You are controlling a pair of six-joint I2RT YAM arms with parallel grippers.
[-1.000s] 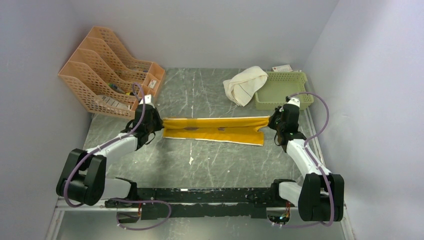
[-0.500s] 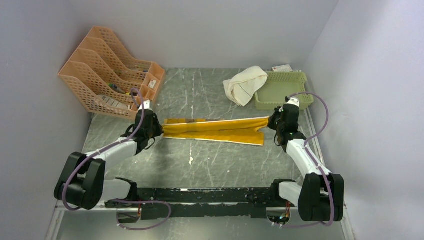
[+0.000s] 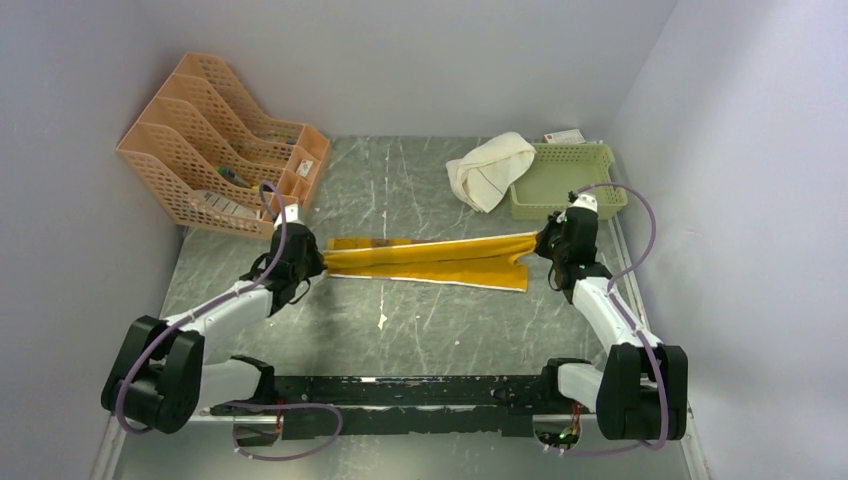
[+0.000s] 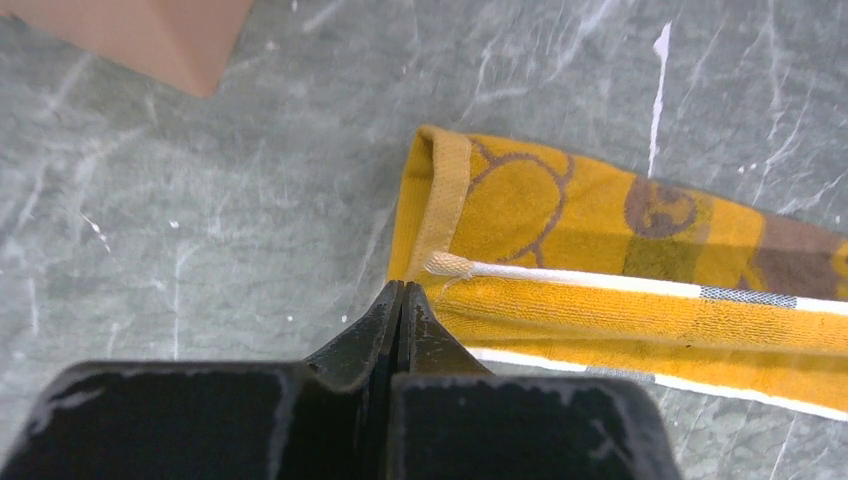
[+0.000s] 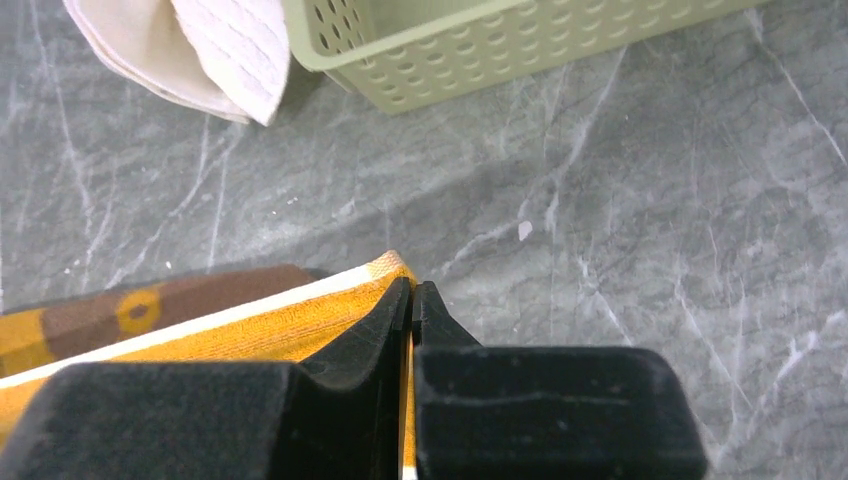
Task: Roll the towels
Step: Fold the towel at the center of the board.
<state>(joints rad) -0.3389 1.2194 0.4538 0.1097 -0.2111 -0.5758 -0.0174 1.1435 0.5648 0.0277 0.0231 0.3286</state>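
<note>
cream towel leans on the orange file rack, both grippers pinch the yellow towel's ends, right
No: top external view shows the cream towel leaning on the green basket. Left gripper and right gripper do pinch the yellow towel by its ends.

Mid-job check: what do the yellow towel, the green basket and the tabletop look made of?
The yellow towel: looped terry cloth, likely cotton; fuzzy matte pile, stitched hem. The green basket: moulded plastic, smooth semi-matte, regular rows of holes. The tabletop: grey with white veins, faint sheen; marble-look, real stone or printed laminate cannot be told.
</note>
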